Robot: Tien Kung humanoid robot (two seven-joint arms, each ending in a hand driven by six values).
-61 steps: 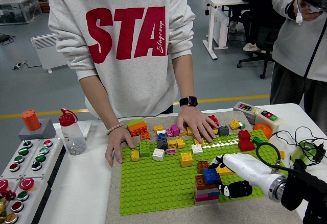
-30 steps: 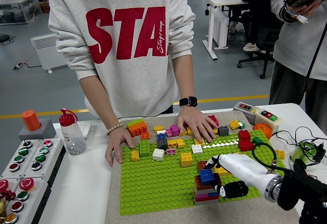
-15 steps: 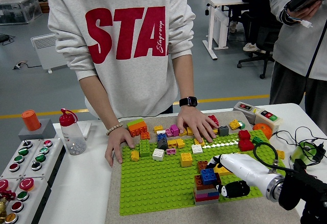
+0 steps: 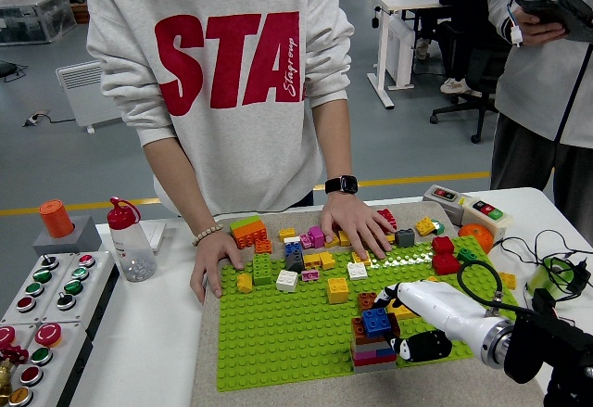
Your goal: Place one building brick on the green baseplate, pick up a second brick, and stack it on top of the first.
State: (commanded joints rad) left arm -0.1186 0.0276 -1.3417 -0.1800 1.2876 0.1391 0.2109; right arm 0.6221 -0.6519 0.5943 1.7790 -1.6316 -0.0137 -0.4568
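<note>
The robot's right hand [image 4: 400,319] reaches in from the lower right, its fingers closed around a blue brick [image 4: 376,321] that sits on top of a short stack of bricks [image 4: 372,350] standing on the green baseplate [image 4: 278,333]. Beyond it, loose bricks [image 4: 306,260] of many colours lie along the baseplate's far edge, where a person's two hands [image 4: 357,222] rest flat, one on the bricks and the other at the baseplate's far left corner on the white bench [image 4: 153,333].

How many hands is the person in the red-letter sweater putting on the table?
2: one hand at the green baseplate's far-left corner, the other hand on the loose bricks along its far edge.
</note>
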